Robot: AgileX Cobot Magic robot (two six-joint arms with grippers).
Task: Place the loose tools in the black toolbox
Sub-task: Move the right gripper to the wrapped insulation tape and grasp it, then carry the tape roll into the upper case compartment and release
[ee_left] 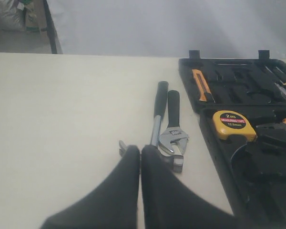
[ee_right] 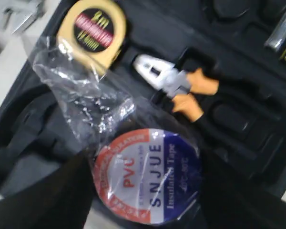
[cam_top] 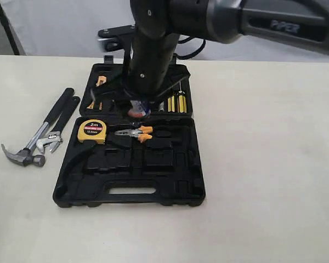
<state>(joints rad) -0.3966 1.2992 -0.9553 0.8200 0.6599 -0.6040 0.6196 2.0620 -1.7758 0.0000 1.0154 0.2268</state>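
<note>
Right claw (cam_top: 138,104) holds the tape roll (cam_top: 138,112) over the open toolbox (cam_top: 170,189).

The right claw is clamped on the wrapped roll, which hangs above the toolbox's middle, near the pliers (cam_top: 136,132) and tape measure (cam_top: 93,131). The hammer (cam_top: 24,155) and wrench (cam_top: 52,142) lie side by side on the bench (cam_top: 263,164), just beside the toolbox. The left claw (ee_left: 140,160), fingers together and empty, hovers near them. The step in hand appears to be stowing the roll. The next move calls for lowering it into a free recess, then letting go.

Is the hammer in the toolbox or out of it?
Out. The hammer lies on the table beside the wrench, outside the open toolbox.
</note>
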